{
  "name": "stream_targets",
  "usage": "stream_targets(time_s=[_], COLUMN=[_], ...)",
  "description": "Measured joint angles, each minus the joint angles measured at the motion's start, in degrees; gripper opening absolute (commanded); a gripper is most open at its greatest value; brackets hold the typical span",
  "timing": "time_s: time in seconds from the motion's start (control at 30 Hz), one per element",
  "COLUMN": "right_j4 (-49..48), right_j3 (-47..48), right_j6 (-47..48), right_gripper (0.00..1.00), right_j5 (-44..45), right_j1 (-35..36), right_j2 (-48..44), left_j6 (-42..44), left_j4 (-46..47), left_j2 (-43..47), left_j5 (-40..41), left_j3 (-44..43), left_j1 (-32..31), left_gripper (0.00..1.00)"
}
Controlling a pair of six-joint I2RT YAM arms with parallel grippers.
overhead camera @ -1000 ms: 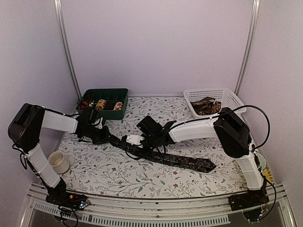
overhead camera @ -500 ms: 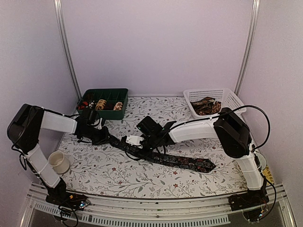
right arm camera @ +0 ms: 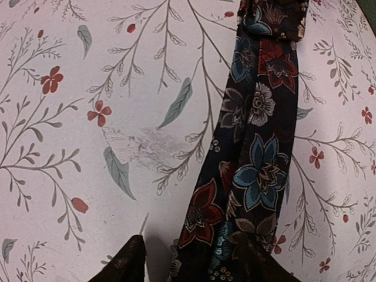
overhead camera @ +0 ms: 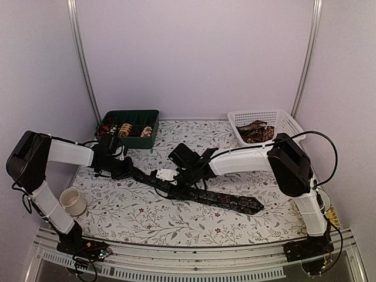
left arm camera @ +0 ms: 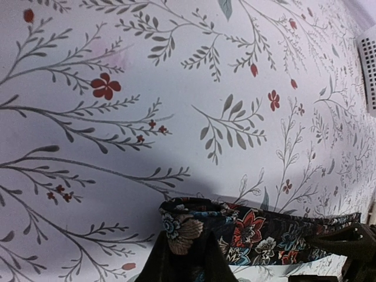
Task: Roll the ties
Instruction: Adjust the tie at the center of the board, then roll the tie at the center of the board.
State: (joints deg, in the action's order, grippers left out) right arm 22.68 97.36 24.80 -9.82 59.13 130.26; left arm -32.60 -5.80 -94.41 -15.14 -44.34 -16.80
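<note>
A dark tie with red and blue flowers [overhead camera: 217,198] lies flat across the patterned table, running from centre left to lower right. My left gripper [overhead camera: 124,168] is shut on its folded narrow end [left arm camera: 194,226], which curls over just above the fingertips. My right gripper [right arm camera: 191,261] stands open over the middle of the tie [right arm camera: 258,153]; the cloth lies between its two spread fingers [right arm camera: 126,264], loose on the table. In the top view the right gripper [overhead camera: 176,180] sits close to the right of the left one.
A dark green compartment tray [overhead camera: 147,115] with coiled ties stands at the back left. A white mesh basket [overhead camera: 282,120] at the back right holds more crumpled ties [overhead camera: 255,130]. A white cup [overhead camera: 73,201] sits near the left arm's base.
My right gripper has opened and let go of the tie's middle. The left gripper, still holding the folded end, has shifted slightly left and away.
</note>
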Motion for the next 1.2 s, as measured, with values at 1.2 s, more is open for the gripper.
stream_targets(time_s=[1.2], right_j4=[-5.0], right_j3=[-20.4], right_j6=[-37.3], right_gripper=[0.72], right_j5=[-10.1], right_j1=[-17.2], right_j2=[-14.4], left_j6=[8.0], left_j4=[-30.9], left_j2=[-10.3], left_j5=[46.8], left_j3=[-21.5], left_j1=[-22.7], left_gripper=[0.00])
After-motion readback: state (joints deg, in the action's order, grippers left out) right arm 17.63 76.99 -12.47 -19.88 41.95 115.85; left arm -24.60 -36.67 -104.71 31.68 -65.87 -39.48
